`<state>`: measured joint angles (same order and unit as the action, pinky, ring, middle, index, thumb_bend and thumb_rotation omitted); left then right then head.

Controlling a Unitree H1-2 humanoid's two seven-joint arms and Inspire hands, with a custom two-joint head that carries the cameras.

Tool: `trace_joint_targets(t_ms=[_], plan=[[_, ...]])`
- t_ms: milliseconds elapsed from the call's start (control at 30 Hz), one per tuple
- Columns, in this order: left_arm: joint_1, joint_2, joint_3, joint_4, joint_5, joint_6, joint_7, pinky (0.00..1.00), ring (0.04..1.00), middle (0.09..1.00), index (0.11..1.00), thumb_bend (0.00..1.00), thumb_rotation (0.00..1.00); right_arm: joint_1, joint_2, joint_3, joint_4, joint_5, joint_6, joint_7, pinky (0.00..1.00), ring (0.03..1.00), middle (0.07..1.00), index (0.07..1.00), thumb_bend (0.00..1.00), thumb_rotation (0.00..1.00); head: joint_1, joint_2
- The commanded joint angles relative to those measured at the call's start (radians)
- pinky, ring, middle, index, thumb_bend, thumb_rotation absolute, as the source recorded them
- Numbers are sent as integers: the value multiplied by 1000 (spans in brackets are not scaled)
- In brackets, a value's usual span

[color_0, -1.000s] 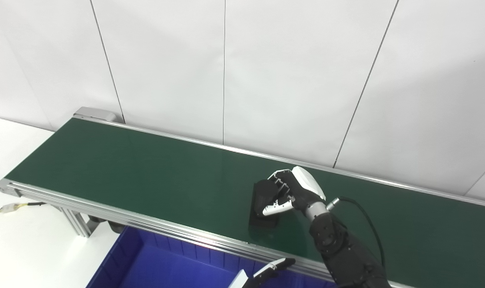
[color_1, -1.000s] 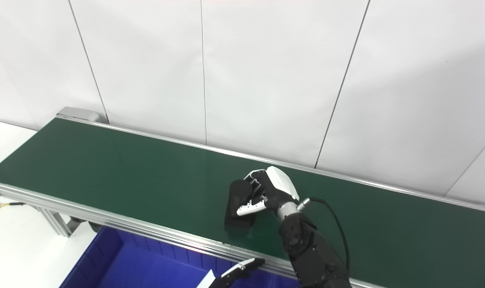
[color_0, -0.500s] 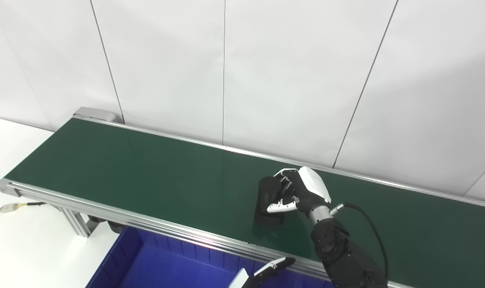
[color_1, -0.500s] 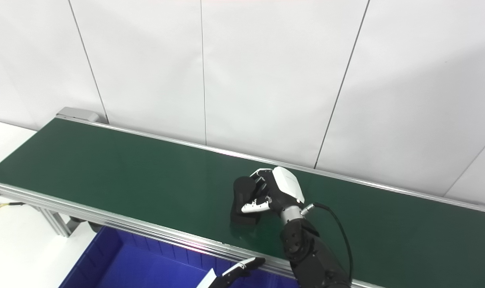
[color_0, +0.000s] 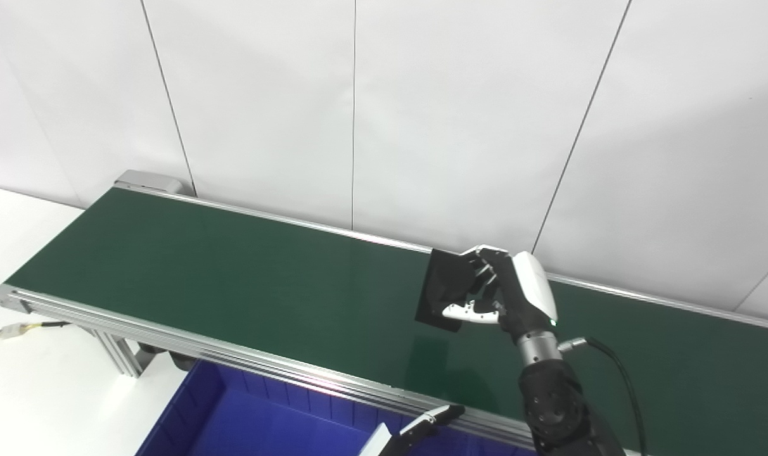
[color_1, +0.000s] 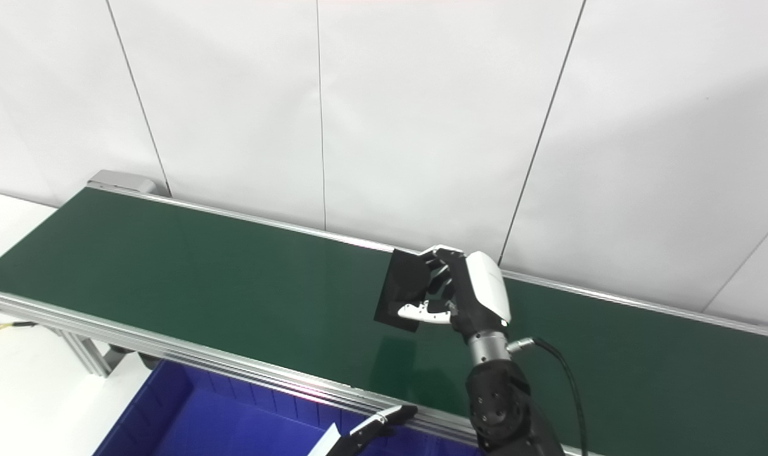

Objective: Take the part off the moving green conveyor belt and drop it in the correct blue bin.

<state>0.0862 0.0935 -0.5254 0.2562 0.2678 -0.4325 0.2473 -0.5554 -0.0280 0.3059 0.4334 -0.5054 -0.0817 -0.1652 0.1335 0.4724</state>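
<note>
My right hand [color_0: 507, 294] is shut on a flat black part [color_0: 446, 289], held lifted above the green conveyor belt [color_0: 232, 266], with a faint shadow on the belt beneath it. In the right eye view the black part [color_1: 404, 288] shows as a dark square plate tilted toward the wall, with my right hand [color_1: 469, 294] at its right side. Only fingertips of my left hand [color_0: 428, 424] show at the bottom edge, over the blue bin [color_0: 263, 424]; they point up toward the belt's near rail.
The belt runs from upper left to lower right between aluminium rails [color_0: 168, 332]. A white panelled wall stands right behind it. A cable with a connector [color_0: 16, 329] lies on the white surface at the left. The blue bin [color_1: 219, 424] sits below the belt's near edge.
My right hand has risen and moved right with the black part, lifting it off the belt. The left fingertips have stayed at the bottom edge.
</note>
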Motion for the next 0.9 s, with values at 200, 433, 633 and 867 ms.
trace_joint_targets(t_ms=[200,433,633,867], plan=[[-9,17,5,-36,-25,-37,-8,859,888,894,886,951,408,48,-14,-58,-192,23,67,46,288,392,526,490,510,0,-34,13],[0,25,7,-55,-41,-37,-12,860,889,896,889,940,397,125,-32,-94,-319,39,110,94,297,394,527,490,510,0,-75,33],[9,33,14,-75,-45,-37,-28,909,912,908,901,914,398,201,-57,-119,-433,52,156,137,287,379,514,518,506,0,-97,62],[29,36,39,-106,-27,-37,-53,907,912,911,907,902,433,310,-107,-145,-580,81,212,208,308,372,503,549,502,0,-112,99]])
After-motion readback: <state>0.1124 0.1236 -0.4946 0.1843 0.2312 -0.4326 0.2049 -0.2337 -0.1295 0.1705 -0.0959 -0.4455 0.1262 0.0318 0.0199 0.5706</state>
